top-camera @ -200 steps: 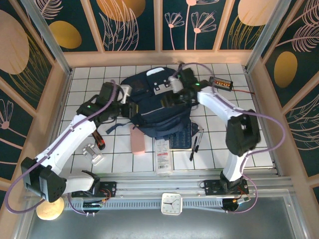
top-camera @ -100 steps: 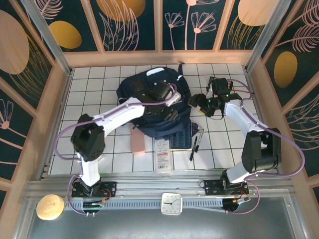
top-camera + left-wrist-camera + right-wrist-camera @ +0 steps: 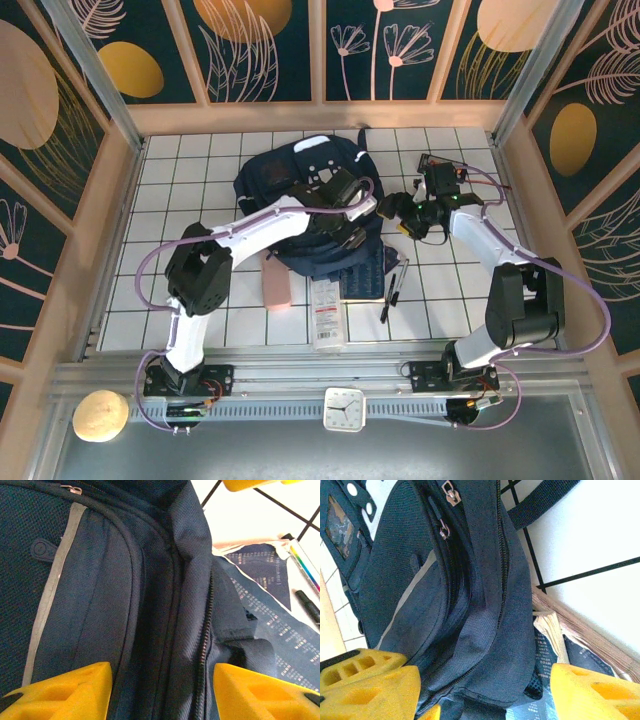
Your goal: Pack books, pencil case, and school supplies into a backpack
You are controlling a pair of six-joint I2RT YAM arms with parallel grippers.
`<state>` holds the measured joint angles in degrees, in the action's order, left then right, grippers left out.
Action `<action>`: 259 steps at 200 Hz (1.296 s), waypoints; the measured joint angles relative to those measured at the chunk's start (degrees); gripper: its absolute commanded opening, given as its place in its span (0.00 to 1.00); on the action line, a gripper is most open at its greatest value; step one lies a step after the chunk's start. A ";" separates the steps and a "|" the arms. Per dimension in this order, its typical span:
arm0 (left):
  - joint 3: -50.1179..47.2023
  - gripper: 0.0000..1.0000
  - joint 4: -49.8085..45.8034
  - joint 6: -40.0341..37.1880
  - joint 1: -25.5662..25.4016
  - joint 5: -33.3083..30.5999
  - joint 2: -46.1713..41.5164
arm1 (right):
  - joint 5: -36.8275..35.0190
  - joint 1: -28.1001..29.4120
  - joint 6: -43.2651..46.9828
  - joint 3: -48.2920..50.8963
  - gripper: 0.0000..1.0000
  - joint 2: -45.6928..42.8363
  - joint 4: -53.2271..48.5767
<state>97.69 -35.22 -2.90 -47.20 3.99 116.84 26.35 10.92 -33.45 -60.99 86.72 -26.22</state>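
The navy backpack (image 3: 290, 190) lies flat mid-table; its zippers and grey stripe show in the left wrist view (image 3: 125, 580) and the right wrist view (image 3: 470, 580). My left gripper (image 3: 350, 222) (image 3: 162, 690) hovers open over its lower right zipper seam, and nothing is gripped. My right gripper (image 3: 388, 210) (image 3: 485, 695) stands open at the pack's right edge, its fingers straddling the fabric. The navy book (image 3: 368, 272) (image 3: 280, 625) lies partly under the pack's bottom edge. The pink pencil case (image 3: 276, 283), the white booklet (image 3: 326, 312) and two dark pens (image 3: 393, 288) lie in front.
A black box with orange lights (image 3: 443, 168) and its cable sit behind the right gripper. Wooden walls close in the tiled table on three sides. A small clock (image 3: 343, 408) and a round tan object (image 3: 100, 415) rest beyond the near rail.
The left arm swung from the backpack's left side across to its lower right part. The right gripper pulled back from the backpack's top to its right edge. Both jaws widened a little.
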 measured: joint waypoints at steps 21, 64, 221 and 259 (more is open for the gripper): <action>3.50 0.55 -0.35 1.27 0.00 1.75 2.23 | -0.81 -0.02 -0.20 0.37 0.70 -0.13 0.20; 10.14 0.50 -0.37 3.65 0.00 5.46 5.92 | -2.27 -1.42 -0.44 3.13 0.69 -1.64 0.35; 18.80 0.00 -4.17 11.56 0.50 6.16 12.61 | -2.43 -1.75 -1.95 7.91 0.68 -4.33 1.01; 18.78 0.00 -4.44 15.52 2.89 10.56 9.42 | -2.23 2.19 -3.50 8.02 0.68 -3.21 4.72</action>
<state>116.46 -39.66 12.62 -44.31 14.55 126.26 24.12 13.10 -36.95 -52.97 83.50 -21.50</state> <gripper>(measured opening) 0.059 0.680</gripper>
